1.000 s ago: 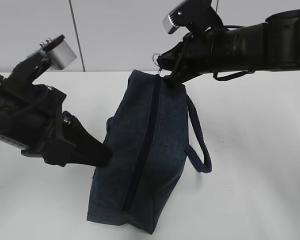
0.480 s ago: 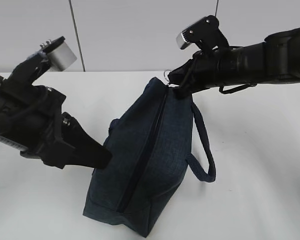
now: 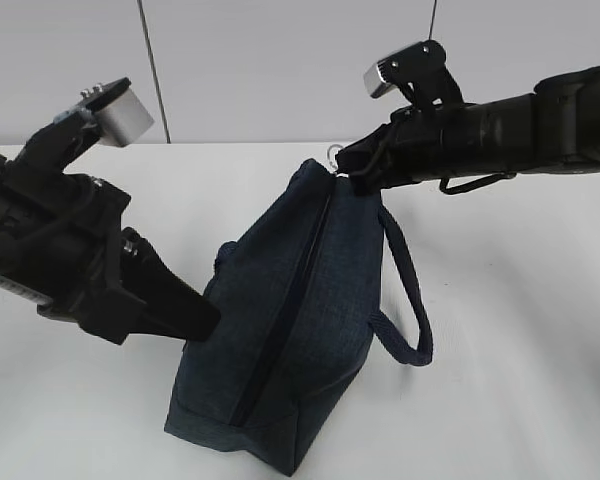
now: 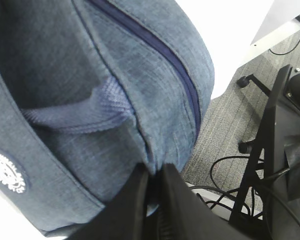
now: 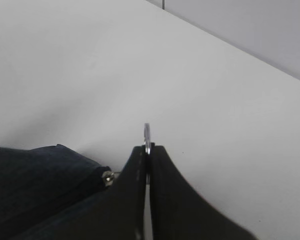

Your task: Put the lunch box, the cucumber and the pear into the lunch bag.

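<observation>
**Both grippers pinch the zipped lunch bag on the white table**

The lunch bag — dark navy fabric — stands on the white table, leaning so that its top end tips toward the right side of the exterior view. Its zipper runs the length of the upper face and looks closed along the whole visible stretch. A padded loop handle hangs off the bag's right side.

The left gripper presses against the bag's left flank, about halfway along. In the left wrist view its fingers are clenched together on a fold of the navy fabric beside a seam, with a second strap and a round white printed logo visible on the cloth nearby.

The right gripper reaches in from the right to the bag's raised top end. In the right wrist view its fingers are clamped tight on the metal ring pull, whose thin silver edge sticks up just above the fingertips — the ring links to the zipper slider at the corner of the bag.

The lunch box, the cucumber and the pear cannot be seen in any view.

Beyond the table edge, the left wrist view shows grey carpet with cables and a black wheeled stand.
</observation>
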Robot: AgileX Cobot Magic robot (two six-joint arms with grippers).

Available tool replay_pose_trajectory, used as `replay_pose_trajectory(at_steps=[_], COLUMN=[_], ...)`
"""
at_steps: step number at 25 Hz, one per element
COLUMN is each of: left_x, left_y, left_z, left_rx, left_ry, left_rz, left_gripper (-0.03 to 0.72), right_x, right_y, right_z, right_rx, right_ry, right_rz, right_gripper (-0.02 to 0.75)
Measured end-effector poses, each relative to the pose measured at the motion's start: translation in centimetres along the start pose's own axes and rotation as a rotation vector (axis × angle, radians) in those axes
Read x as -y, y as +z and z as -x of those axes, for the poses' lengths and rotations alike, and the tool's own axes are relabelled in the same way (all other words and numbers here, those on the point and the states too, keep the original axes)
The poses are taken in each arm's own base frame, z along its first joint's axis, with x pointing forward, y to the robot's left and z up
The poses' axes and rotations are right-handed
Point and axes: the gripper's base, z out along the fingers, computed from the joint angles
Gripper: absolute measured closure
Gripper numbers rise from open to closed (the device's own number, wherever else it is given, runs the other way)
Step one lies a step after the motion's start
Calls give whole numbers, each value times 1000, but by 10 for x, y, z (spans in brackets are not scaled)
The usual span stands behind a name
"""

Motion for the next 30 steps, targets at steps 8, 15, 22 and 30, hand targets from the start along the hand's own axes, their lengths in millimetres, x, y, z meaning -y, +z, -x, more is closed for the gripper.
replay_pose_trajectory(at_steps=[8, 15, 22, 30], left_x=[1, 1, 5, 7], left_y=[0, 0, -13, -37], left_z=[-1, -1, 20, 62], left_rx=[-15, -16, 51, 261], left_ry=[1, -58, -61, -3], left_rz=[-10, -10, 5, 97], left_gripper=[685, 647, 419, 379], right_x=[-3, -4, -5, -5], right_y=[1, 1, 1, 1], right_z=[-1, 0, 1, 1], right_rx=[26, 34, 41, 44], right_ry=[32, 35, 37, 37], right_rz=[55, 72, 84, 88], right_gripper=[738, 738, 738, 738])
